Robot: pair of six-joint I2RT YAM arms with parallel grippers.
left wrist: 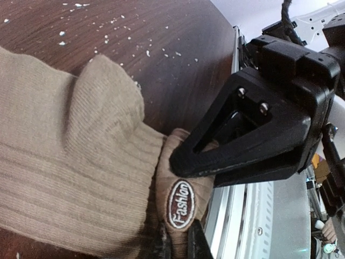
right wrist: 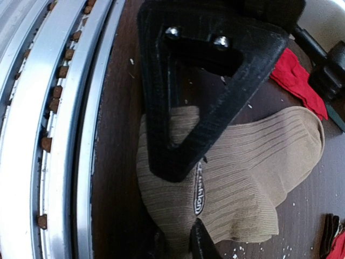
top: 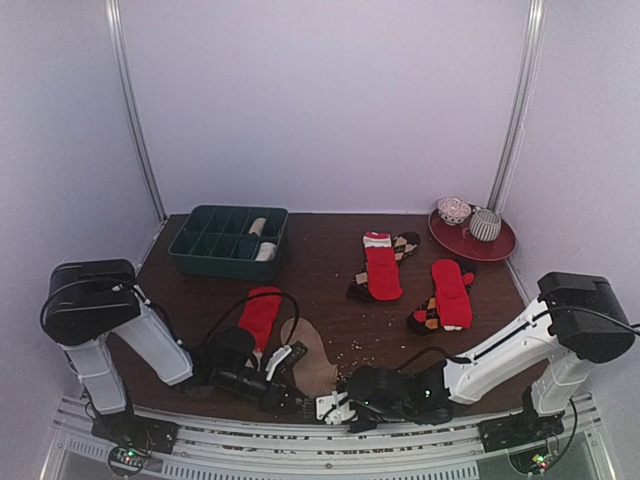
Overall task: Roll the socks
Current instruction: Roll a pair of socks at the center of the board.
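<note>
A plain tan ribbed sock [top: 308,358] lies near the table's front edge. In the left wrist view its near end, with an oval "Fashion" label [left wrist: 180,204], sits pinched between the fingers of my left gripper [left wrist: 179,245], which is shut on it. My right gripper [right wrist: 179,244] meets the same end from the other side, its fingertips closed on the tan sock [right wrist: 253,156]. From above, the left gripper [top: 296,392] and right gripper [top: 328,400] almost touch. A red sock [top: 260,315] lies just left of the tan one. Two more red socks [top: 382,268] [top: 450,295] rest on brown diamond-patterned ones further back.
A dark green compartment tray [top: 228,240] holding rolled pale socks stands at the back left. A red plate [top: 478,248] with two small bowls is at the back right. The metal rail [right wrist: 64,135] runs right beside the grippers. White crumbs dot the wooden tabletop [top: 330,290].
</note>
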